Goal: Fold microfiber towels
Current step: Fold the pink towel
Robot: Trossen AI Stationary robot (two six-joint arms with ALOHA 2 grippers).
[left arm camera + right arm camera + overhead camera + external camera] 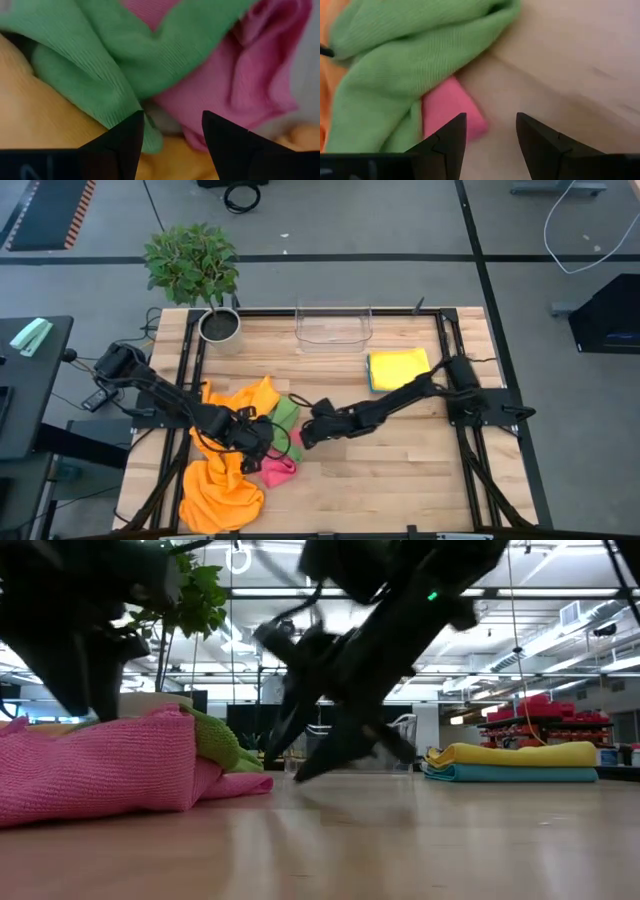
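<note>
A loose heap of microfiber towels lies at the table's near left: a big orange one (pixel 222 478), a green one (pixel 286 416) and a pink one (pixel 279 470). My left gripper (pixel 172 120) stands open close over the heap, where green (pixel 100 65), pink (pixel 240 85) and orange (pixel 45 125) meet. My right gripper (pixel 490 120) is open and low beside the heap's right side, bare wood between its fingers, with the pink towel's corner (pixel 452 107) and the green towel (pixel 395 60) just ahead. A folded yellow towel (pixel 398 368) rests on a folded blue one (pixel 500 773) at the far right.
A clear plastic bin (pixel 333 325) stands at the far edge's middle, and a potted plant (pixel 212 290) at the far left corner. Bare wood (pixel 400 460) spreads across the table's middle and near right. Black frame rails (pixel 455 380) run along both sides.
</note>
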